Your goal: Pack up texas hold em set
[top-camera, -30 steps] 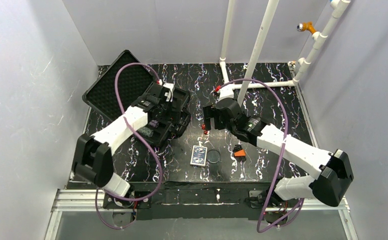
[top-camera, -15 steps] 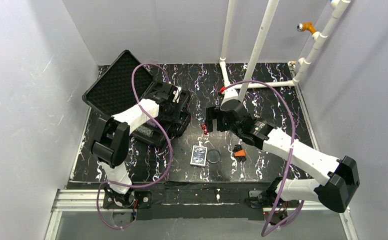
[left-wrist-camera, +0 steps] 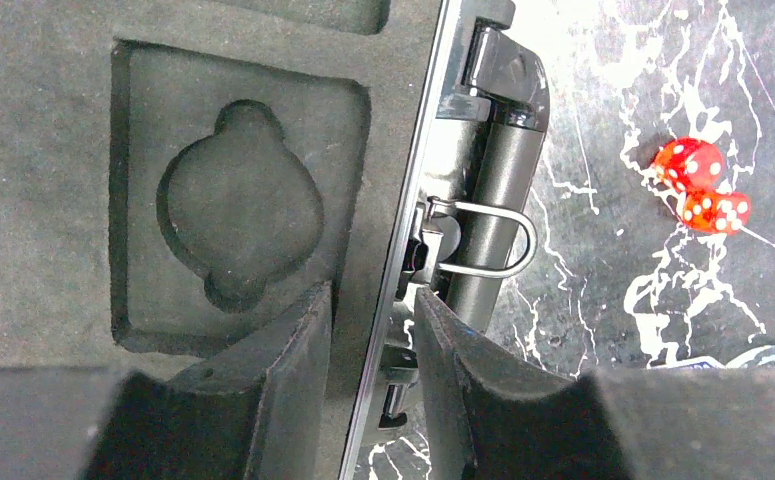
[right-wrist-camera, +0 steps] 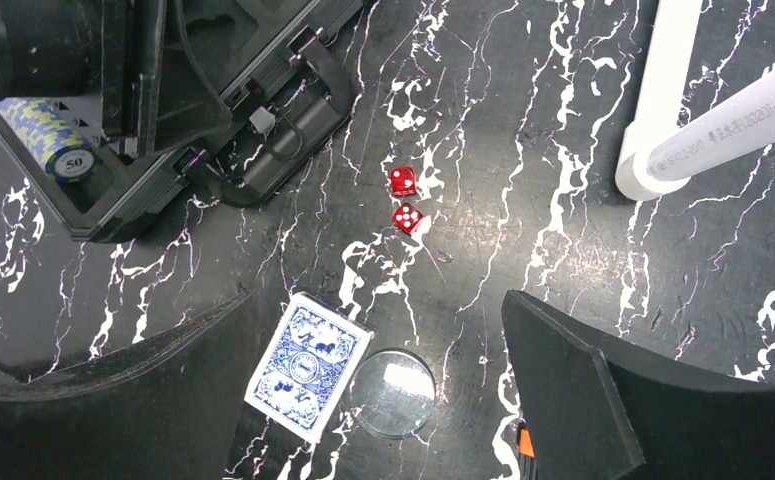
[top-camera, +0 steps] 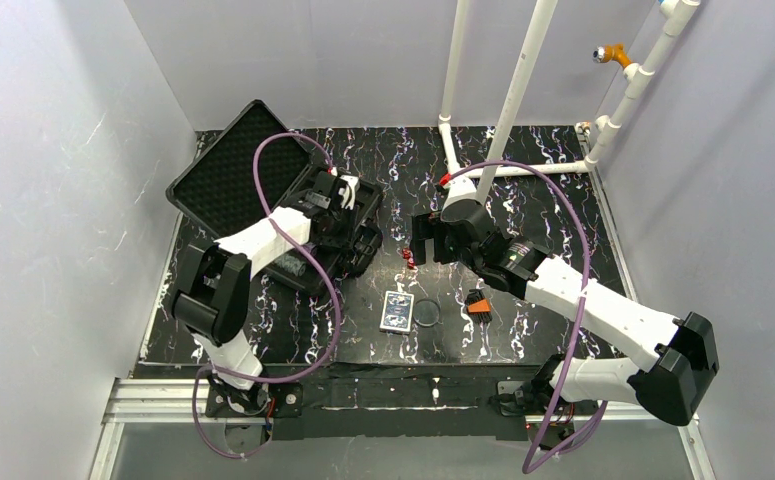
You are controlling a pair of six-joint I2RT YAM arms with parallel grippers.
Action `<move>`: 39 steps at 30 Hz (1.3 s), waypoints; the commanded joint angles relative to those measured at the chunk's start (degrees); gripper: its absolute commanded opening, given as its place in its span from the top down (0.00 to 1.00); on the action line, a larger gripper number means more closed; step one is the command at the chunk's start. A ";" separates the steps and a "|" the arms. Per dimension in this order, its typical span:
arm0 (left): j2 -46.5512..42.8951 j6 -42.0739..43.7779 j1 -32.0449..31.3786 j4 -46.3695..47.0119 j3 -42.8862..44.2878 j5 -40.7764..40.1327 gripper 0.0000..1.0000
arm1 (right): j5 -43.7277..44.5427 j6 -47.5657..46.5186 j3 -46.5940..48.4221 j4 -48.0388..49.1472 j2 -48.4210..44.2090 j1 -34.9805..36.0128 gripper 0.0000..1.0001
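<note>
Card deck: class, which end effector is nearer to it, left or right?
Right. The right end effector hovers open above the card deck, which shows between its fingers. The left end effector is farther off, straddling the edge of the case.

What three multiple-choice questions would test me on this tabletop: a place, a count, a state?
1. The black hard case is: A) latched shut; B) standing open; C) upside down.
2. The blue-backed card deck lies: A) inside the case; B) between fingers; C) on the black marbled table beside the clear round disc.
3. Small red dice on the table: A) two; B) one; C) four.
Answers: B, its foam lining is exposed; C, deck and disc lie side by side on the table; A, two dice show.
</note>
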 commanded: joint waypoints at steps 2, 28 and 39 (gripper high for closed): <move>-4.26 -3.67 -4.24 -3.18 -4.49 8.22 0.67 | 2.56 -0.21 -1.01 0.11 -1.97 -0.07 0.02; -15.22 -5.53 -9.24 -12.52 2.04 -0.36 0.16 | 7.54 -3.65 0.24 0.87 -0.21 -0.23 0.00; -25.12 -12.79 -15.69 -11.71 -8.08 -2.47 0.08 | 8.46 -5.86 2.21 0.79 3.03 -4.51 0.00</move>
